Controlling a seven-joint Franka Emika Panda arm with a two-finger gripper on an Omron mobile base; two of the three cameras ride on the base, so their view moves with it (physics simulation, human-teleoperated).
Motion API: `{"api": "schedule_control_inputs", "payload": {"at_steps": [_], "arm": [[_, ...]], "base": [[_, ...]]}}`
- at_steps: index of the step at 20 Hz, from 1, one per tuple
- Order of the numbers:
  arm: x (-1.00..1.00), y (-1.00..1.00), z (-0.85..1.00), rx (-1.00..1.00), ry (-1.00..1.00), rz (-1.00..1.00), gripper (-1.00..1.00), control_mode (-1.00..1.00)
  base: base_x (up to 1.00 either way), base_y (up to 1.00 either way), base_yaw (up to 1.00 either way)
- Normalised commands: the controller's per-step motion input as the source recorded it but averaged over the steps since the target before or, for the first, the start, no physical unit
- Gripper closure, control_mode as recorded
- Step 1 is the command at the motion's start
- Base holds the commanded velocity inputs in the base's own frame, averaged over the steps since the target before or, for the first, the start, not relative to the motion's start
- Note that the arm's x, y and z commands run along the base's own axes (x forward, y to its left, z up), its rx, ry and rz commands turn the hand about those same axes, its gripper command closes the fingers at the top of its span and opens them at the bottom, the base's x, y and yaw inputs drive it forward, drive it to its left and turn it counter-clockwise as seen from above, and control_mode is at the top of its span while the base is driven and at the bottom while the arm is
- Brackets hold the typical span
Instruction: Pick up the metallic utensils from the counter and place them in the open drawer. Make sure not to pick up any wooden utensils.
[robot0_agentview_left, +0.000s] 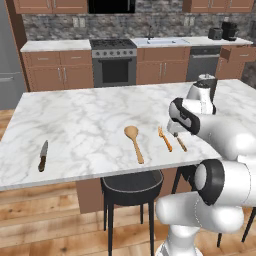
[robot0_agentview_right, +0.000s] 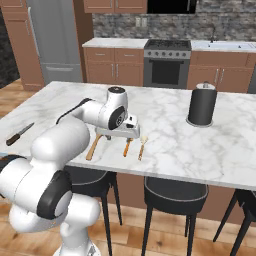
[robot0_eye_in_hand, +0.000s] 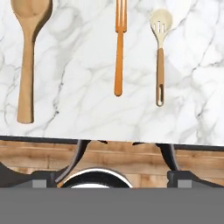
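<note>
Progress: nothing moved yet; all the utensils lie on the tabletop (robot0_agentview_left: 90, 115).
Knife (robot0_agentview_left: 43, 155): far out at nine o'clock.
Orange-handled utensil (robot0_eye_in_hand: 119, 48): at twelve o'clock from the tool (robot0_agentview_right: 131, 131), between a wooden spoon and a slotted spoon.
Tool: released, empty.

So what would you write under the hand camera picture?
Tan wooden spoon, orange fork and pale-headed slotted spoon side by side on white marble counter.

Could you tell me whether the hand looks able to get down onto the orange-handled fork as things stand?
Probably yes: the hand hovers open over the counter edge, and the orange-handled fork lies flat with bare marble separating it from the wooden spoon and slotted spoon.
</note>
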Motion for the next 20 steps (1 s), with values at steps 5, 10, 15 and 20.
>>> {"api": "schedule_control_inputs", "payload": {"at_steps": [5,10,15,20], "arm": [[0.34,0.0,-0.23,0.0,0.0,0.0,-1.0,-1.0],[0.36,0.0,-0.24,0.0,0.0,0.0,-1.0,-1.0],[0.43,0.0,-0.28,0.0,0.0,0.0,-1.0,-1.0],[0.48,0.03,-0.31,0.0,0.0,0.0,-1.0,-1.0]], "base": [[0.0,0.0,0.0],[0.0,0.0,0.0],[0.0,0.0,0.0],[0.0,0.0,0.0]]}}
